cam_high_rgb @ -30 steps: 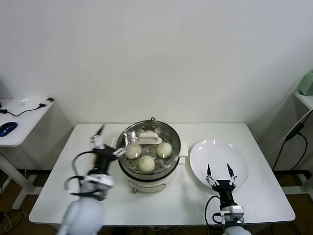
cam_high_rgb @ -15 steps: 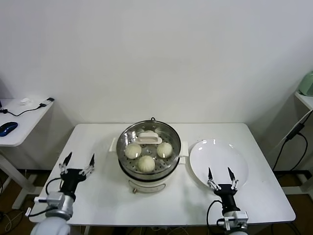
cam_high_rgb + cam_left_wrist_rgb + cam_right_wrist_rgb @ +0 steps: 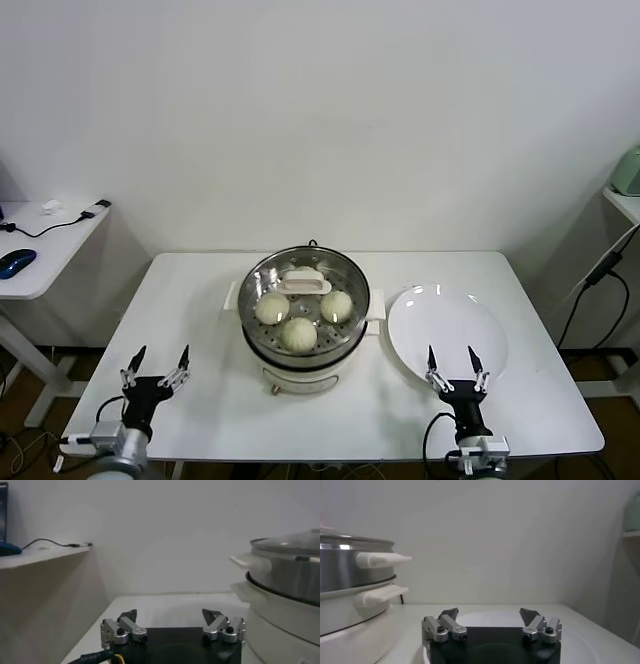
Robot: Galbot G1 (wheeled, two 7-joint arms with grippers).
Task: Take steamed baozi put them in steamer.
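The steel steamer [image 3: 262, 338] stands on its white base at the table's middle. Three cream-white baozi lie on its perforated tray: one at the left [image 3: 271, 308], one at the front [image 3: 298, 334], one at the right [image 3: 336, 305]. A fourth baozi is partly visible at the back, behind the lid's handle. My left gripper [image 3: 157, 361] is open and empty, low at the table's front left, well apart from the steamer; the steamer's wall shows in the left wrist view [image 3: 285, 580]. My right gripper [image 3: 451, 361] is open and empty at the front edge of the white plate [image 3: 447, 325].
A white handle sits on top of the steamer's glass lid. The steamer's side handles show in the right wrist view [image 3: 382, 559]. A side table [image 3: 40, 250] with a mouse and cables stands at the far left. The plate holds nothing.
My left gripper has drawn back from the steamer's left rim to the table's front left and dropped lower. My right gripper has sunk slightly toward the front edge.
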